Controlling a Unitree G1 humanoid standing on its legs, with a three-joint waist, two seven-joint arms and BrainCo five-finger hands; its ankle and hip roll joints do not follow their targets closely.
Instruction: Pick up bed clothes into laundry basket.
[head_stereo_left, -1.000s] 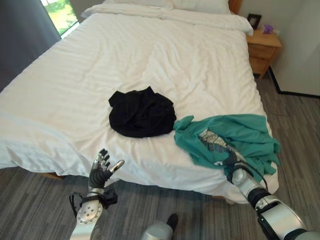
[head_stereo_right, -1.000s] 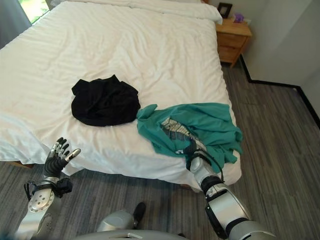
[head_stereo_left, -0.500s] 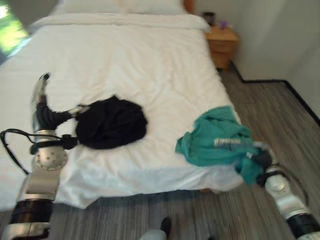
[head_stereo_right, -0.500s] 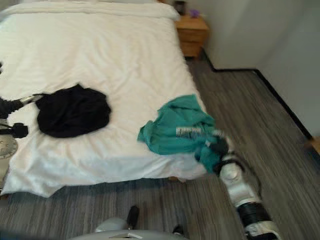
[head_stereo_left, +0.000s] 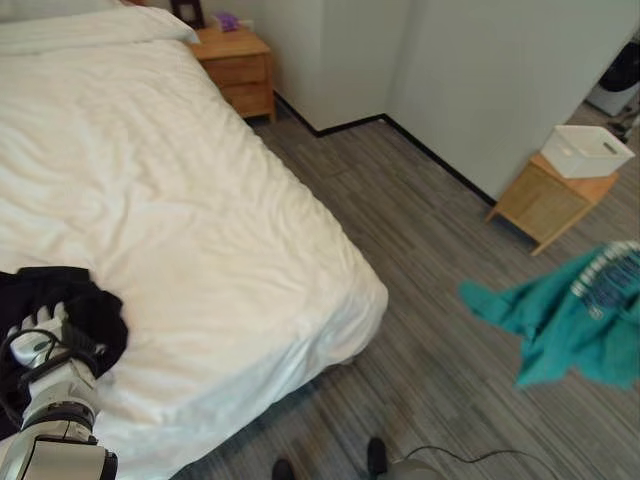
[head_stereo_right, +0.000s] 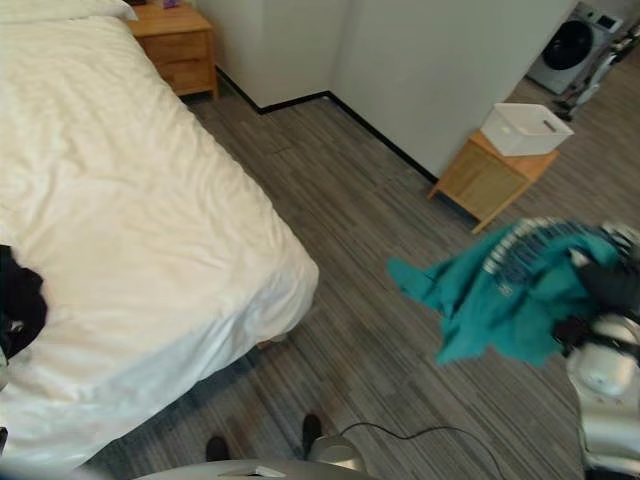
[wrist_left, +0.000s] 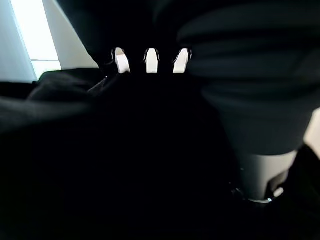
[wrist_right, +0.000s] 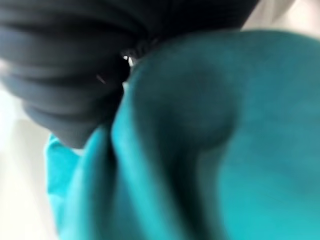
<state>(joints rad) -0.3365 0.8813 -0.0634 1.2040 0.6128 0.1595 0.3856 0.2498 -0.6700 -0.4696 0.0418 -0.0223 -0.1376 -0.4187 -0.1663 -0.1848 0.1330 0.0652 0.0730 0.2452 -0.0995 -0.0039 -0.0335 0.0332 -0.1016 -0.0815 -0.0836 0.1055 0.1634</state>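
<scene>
A teal shirt (head_stereo_right: 500, 295) hangs in the air over the floor to the right of the bed, and my right hand (head_stereo_right: 608, 288) is shut on its upper right part. Teal cloth (wrist_right: 210, 150) bunches close against the hand in the right wrist view. A black garment (head_stereo_left: 75, 305) lies crumpled on the white bed (head_stereo_left: 200, 220) near its front edge. My left hand (head_stereo_left: 42, 335) rests in that garment, with black cloth (wrist_left: 125, 160) pressed close around it. A white laundry basket (head_stereo_right: 525, 128) stands on a small wooden table (head_stereo_right: 485, 180) by the wall, beyond the shirt.
A wooden nightstand (head_stereo_left: 235, 65) stands beside the head of the bed. A grey wall corner (head_stereo_left: 385, 60) juts out between it and the small table. A washing machine (head_stereo_right: 570, 45) shows at the far right. Grey plank floor (head_stereo_left: 420, 260) lies between bed and basket.
The camera has swung right. The teal shirt has come off the bed and hangs from my right hand over the floor. My left hand has gone into the black garment.
</scene>
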